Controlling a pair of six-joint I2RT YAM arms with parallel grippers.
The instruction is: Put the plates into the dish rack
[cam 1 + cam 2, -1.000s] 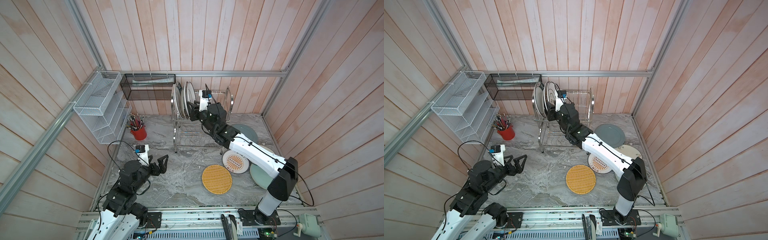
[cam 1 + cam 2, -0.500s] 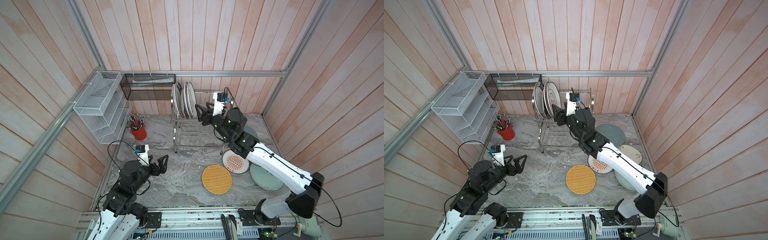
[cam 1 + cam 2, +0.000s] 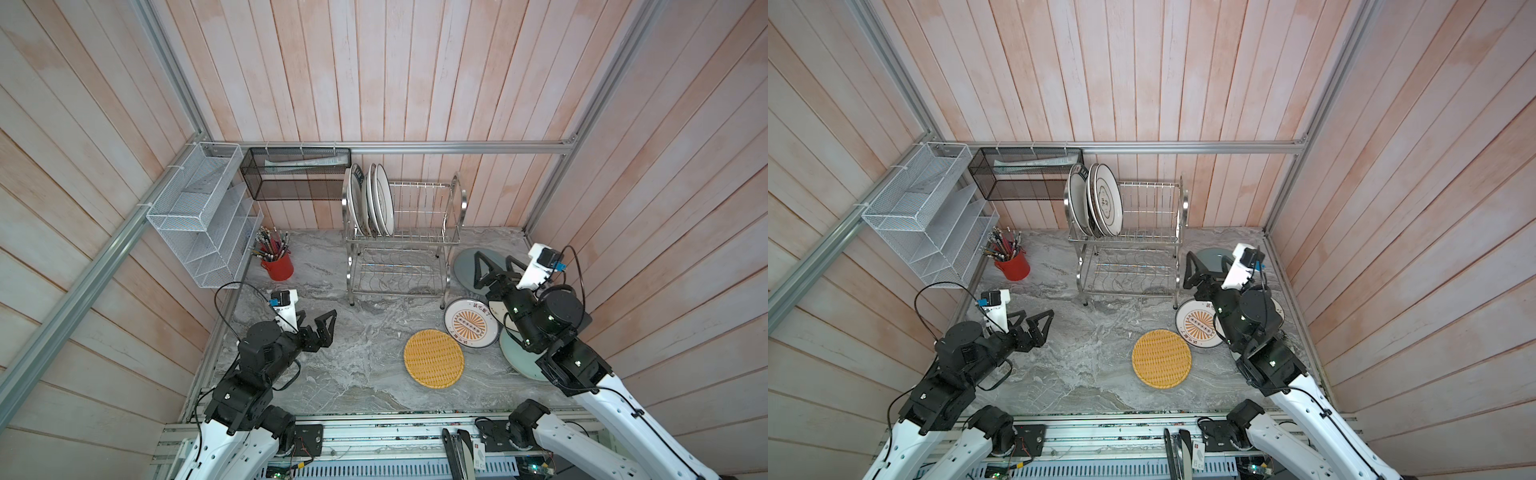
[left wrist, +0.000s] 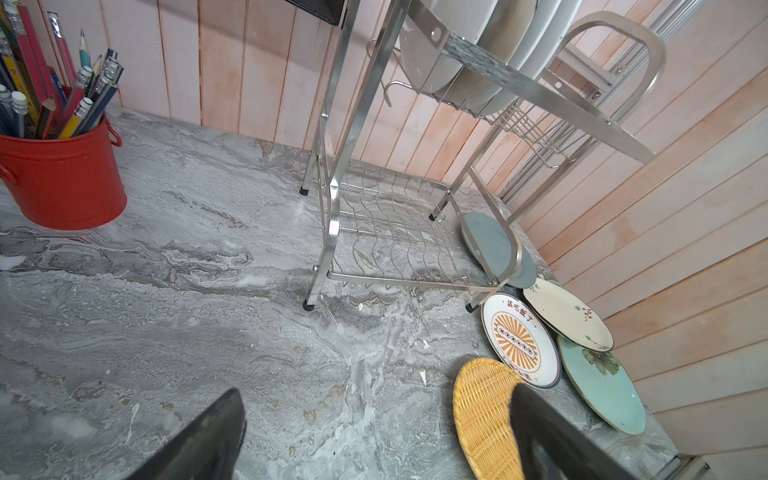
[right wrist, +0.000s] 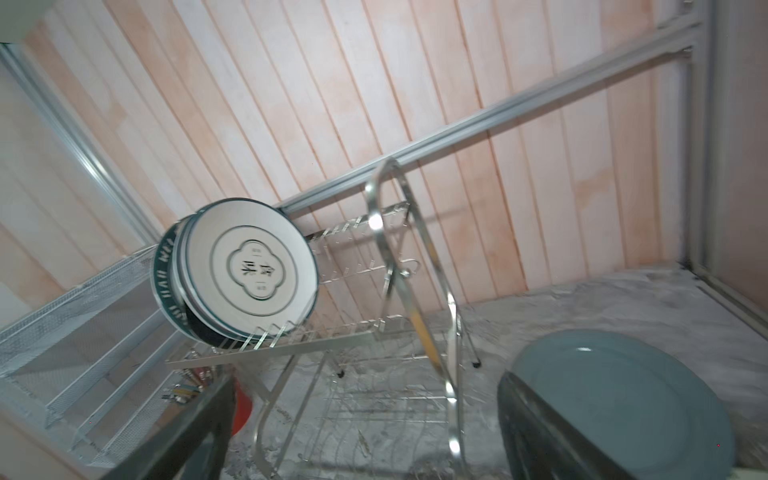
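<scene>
Top views: four plates [image 3: 376, 199] stand on edge between the upper-tier prongs of the dish rack [image 3: 401, 245], packed at one end, likely to save slots. Right gripper [image 3: 496, 270] spread wide, empty, above grey-blue plate [image 3: 463, 266], probably the next pick. Left gripper [image 3: 318, 330] spread, empty, idle.
Left wrist: five loose plates [image 4: 517, 338] lie flat on the table [image 4: 208, 332] beside the rack.
Right wrist: the racked four, blurred.

Both top views are bright and evenly lit, with only faint soft shadows under the dish rack [image 3: 399, 240] on the marble tabletop [image 3: 353, 365]; the wall planks [image 3: 374, 83] bow toward the frame edges. The right wrist view is smeared with motion blur, the lettered plate [image 5: 249, 266] soft, a small glare spot on the grey-blue plate [image 5: 615, 395]; the left wrist view is sharp, its corners stretched.
</scene>
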